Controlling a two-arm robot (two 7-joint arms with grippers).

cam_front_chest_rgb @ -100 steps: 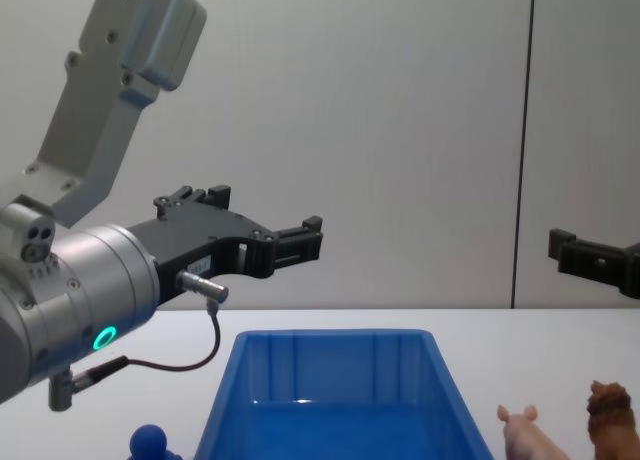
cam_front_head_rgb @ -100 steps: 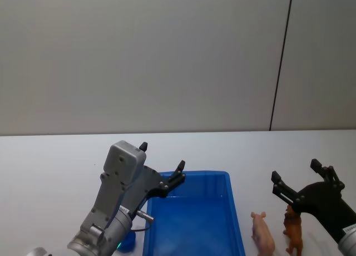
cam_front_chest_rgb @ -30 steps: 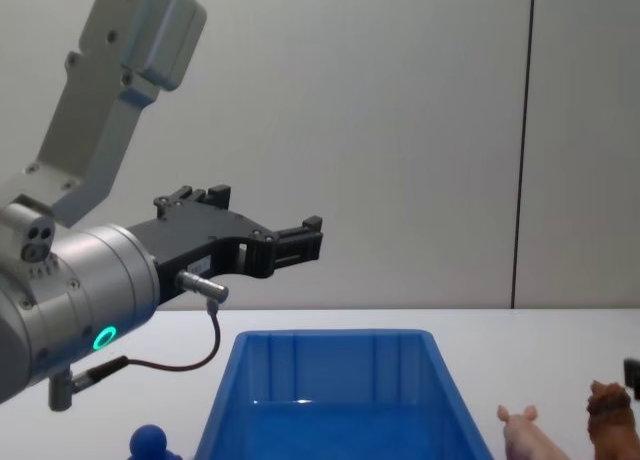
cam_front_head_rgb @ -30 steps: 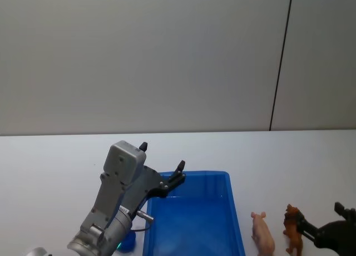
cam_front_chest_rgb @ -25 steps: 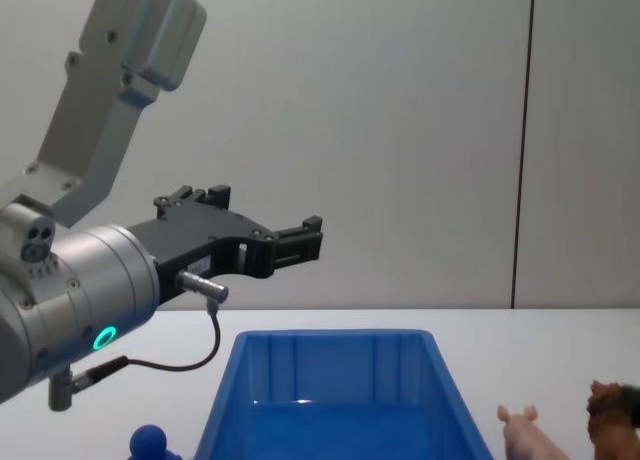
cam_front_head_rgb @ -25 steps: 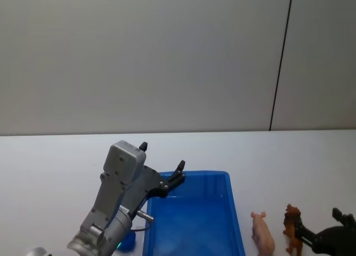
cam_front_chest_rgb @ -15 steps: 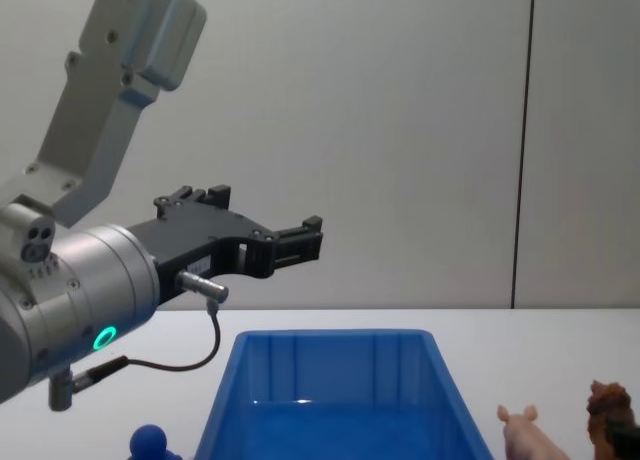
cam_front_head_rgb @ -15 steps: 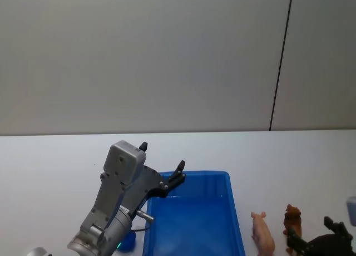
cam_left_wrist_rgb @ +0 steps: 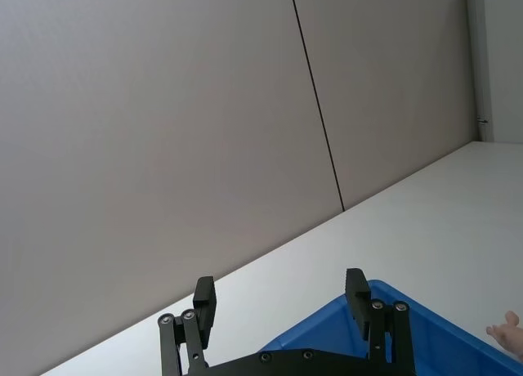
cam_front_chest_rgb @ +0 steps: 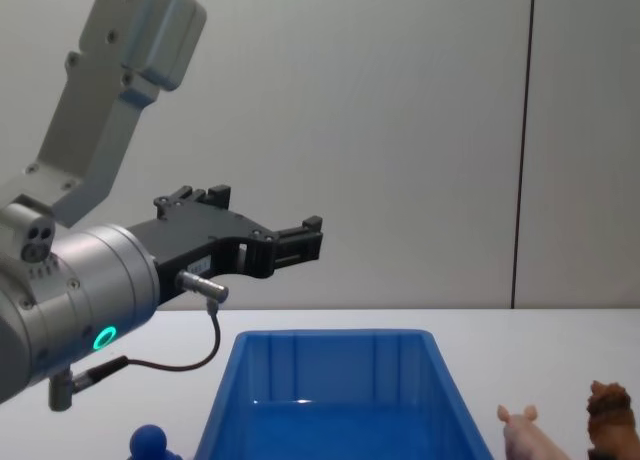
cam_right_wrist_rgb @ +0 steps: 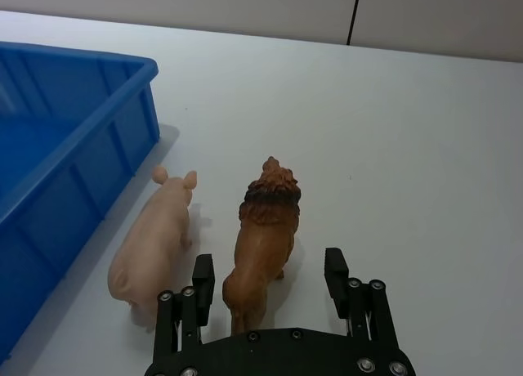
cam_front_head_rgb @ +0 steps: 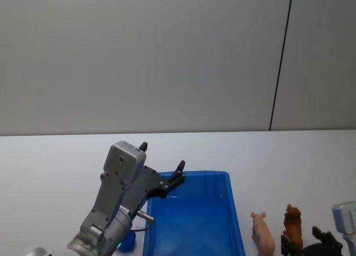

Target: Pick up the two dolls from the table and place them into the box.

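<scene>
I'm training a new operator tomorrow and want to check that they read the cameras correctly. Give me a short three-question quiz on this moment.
1. Which doll stands between the open fingers of the right end effector? A) the pink pig B) the brown lion C) neither
2. Fill the gap: on the table, the pink pig stands between the blue box and the ____.
3. True or false: the left end effector holds a doll.

Key: 1 B. 2 brown lion. 3 False: it is open and empty, raised near the blue box.
</scene>
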